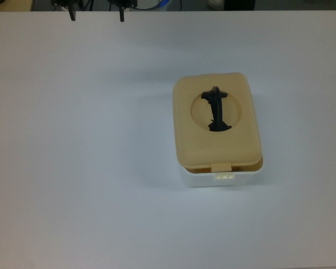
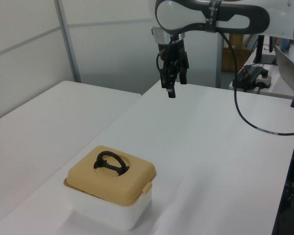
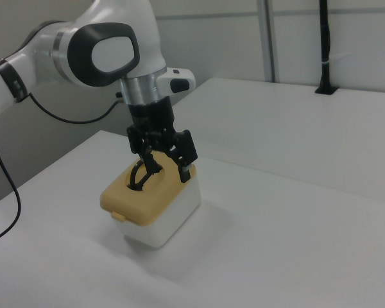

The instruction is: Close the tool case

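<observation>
A: Top view?
B: Tool case [image 1: 218, 130] on the white table [image 1: 73, 140]; tan lid [image 1: 215, 120] on the white tub, black handle [image 1: 215, 108] in its round recess. Two gripper [image 1: 96, 12] fingertips at the table's far edge, well apart from the case, spread wide.

A: Left view?
B: Case [image 2: 110, 186] at the table's [image 2: 210, 161] near end; gripper [image 2: 173, 83] high above the far end, holding nothing.

A: Right view?
B: Gripper [image 3: 169, 160] overlaps the case [image 3: 151, 202] in line of sight; fingers wide, empty.
</observation>
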Tool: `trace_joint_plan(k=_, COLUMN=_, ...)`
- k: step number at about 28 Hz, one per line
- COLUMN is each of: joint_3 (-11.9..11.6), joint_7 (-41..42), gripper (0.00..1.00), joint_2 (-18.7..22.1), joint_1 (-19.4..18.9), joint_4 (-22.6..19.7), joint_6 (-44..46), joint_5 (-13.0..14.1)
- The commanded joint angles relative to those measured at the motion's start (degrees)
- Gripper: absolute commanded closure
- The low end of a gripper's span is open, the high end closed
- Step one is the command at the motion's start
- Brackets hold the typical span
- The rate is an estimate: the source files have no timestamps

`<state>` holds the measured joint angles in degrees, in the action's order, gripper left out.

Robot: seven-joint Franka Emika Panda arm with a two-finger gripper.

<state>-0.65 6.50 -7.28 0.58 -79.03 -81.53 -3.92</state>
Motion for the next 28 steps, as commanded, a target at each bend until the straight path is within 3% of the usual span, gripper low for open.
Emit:
trace_joint_plan(k=1, joint_3=-0.75, joint_7=1.76, gripper=0.00, joint_2=1.75, joint_1=-0.14, joint_4=-1.56, joint_6=-0.56, joint_5=0.23)
trace_joint_plan(k=28, joint_3=-0.66, joint_7=1.94, gripper=0.00, joint_2=0.87, joint_1=-0.05, joint_4=-1.83, joint_6=-2.23, joint_5=0.32)
